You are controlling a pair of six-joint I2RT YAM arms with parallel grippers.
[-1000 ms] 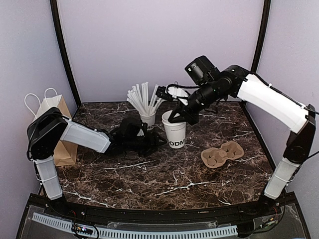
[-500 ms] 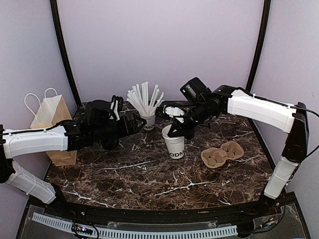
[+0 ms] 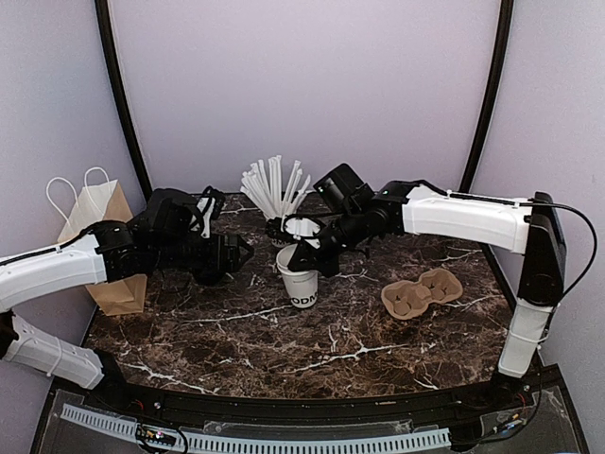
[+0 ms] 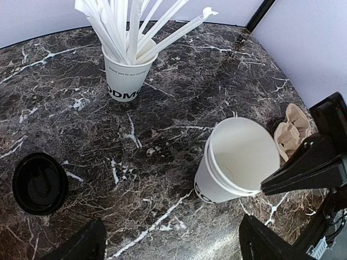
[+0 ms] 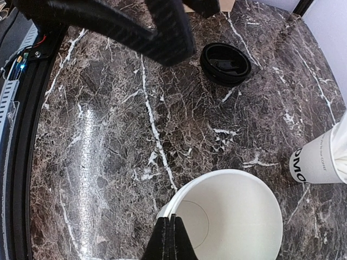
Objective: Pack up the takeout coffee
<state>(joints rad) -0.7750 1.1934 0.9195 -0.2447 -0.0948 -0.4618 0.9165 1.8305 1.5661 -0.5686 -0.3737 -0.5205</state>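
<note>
Where your right claw meets the small white paper cup with dark lettering, its two fingers are pressed together on the cup's rim, pinching the wall between them. The cup stands upright and open near the middle of the dark marble table, in front of the straw cup. Its round black plastic lid lies on the table, well apart from the cup. From overhead, you cannot pick the lid out among the dark parts of the left arm.

On the cup's side, the letters "ODM" can be read, and the curve of the wall cuts off the rest. The cup's rim shows a doubled line, and you cannot tell whether a second cup sits nested inside.

Your left claw hangs above the table with its fingers spread wide, holding nothing. Only the two fingertips show, at the bottom edge of the left wrist view.

The white paper cup full of white wrapped straws bears similar bold letters, "ODMO". A smaller line of print above them is too small to read.

A brown moulded-pulp cup carrier lies to the right, partly hidden behind the right claw in the left wrist view. A brown-and-white paper bag with cord handles stands at the far left, with the left arm across its lower part.
</note>
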